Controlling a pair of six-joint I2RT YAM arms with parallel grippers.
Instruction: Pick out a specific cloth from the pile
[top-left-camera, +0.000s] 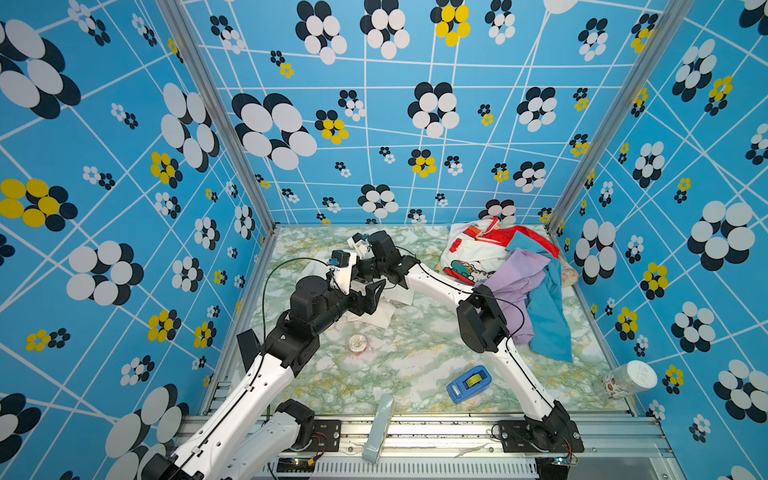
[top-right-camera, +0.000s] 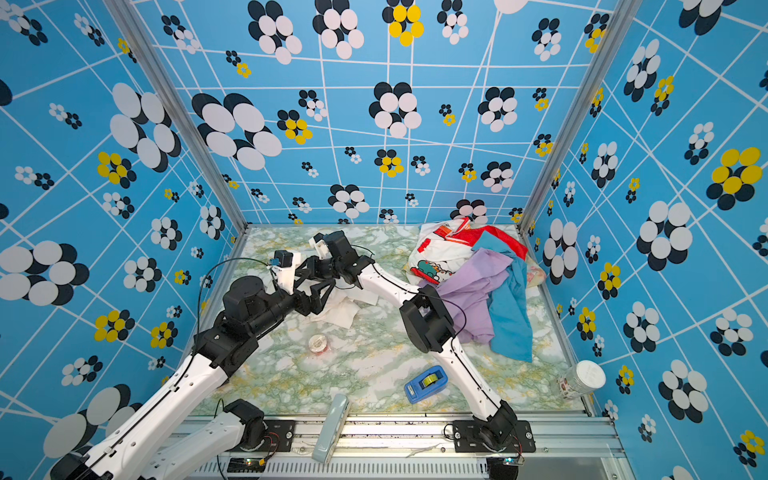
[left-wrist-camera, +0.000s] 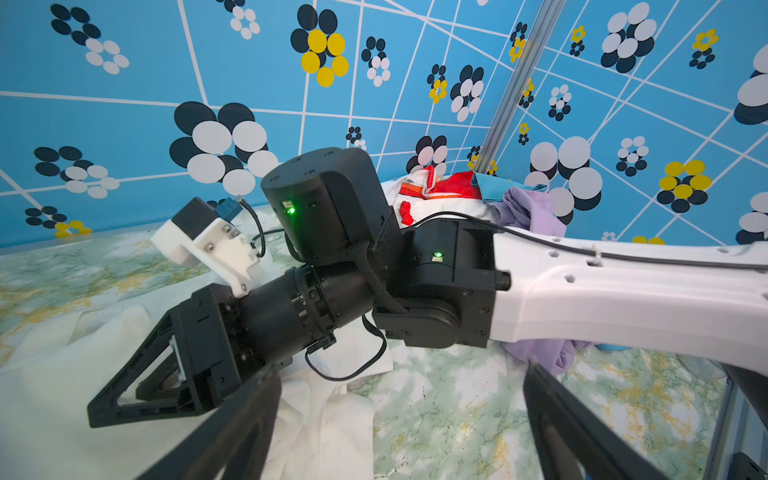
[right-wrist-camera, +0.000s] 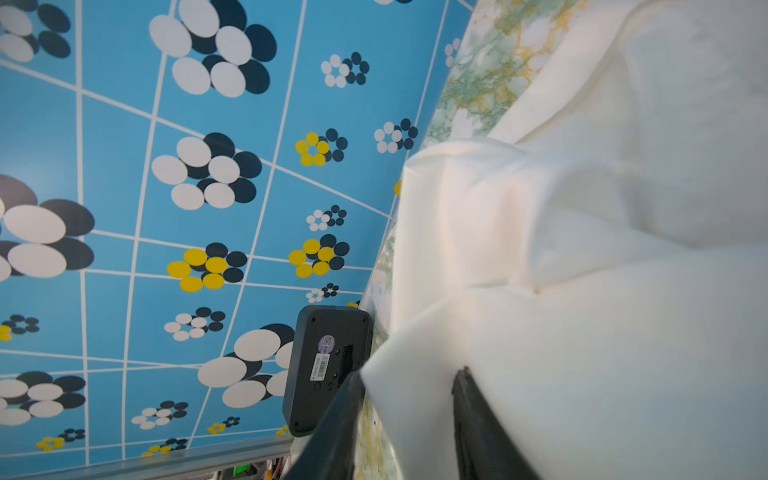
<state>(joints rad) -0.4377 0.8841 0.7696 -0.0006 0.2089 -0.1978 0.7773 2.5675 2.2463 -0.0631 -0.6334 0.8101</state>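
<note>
The cloth (top-left-camera: 390, 309) is a cream-white sheet, rumpled on the marble table left of centre; it shows in both top views (top-right-camera: 340, 311). My left gripper (left-wrist-camera: 399, 424) hovers open over its edge, with my right gripper and its wrist in front of the fingers. My right gripper (right-wrist-camera: 409, 415) reaches across from the right, low over the cloth (right-wrist-camera: 582, 249). Its jaws stand apart with a raised fold lying between them. In a top view the two grippers sit close together, left (top-left-camera: 370, 297) and right (top-left-camera: 360, 270). The pile (top-left-camera: 511, 266) of lilac, blue, red and printed cloths is heaped at the back right corner.
A blue tape dispenser (top-left-camera: 468, 383) lies near the front. A small clear round container (top-left-camera: 358, 344) stands in the middle, a white-lidded jar (top-left-camera: 629, 378) lies at the right wall, and a pale grey-green bar (top-left-camera: 378, 428) rests on the front rail. Patterned walls enclose three sides.
</note>
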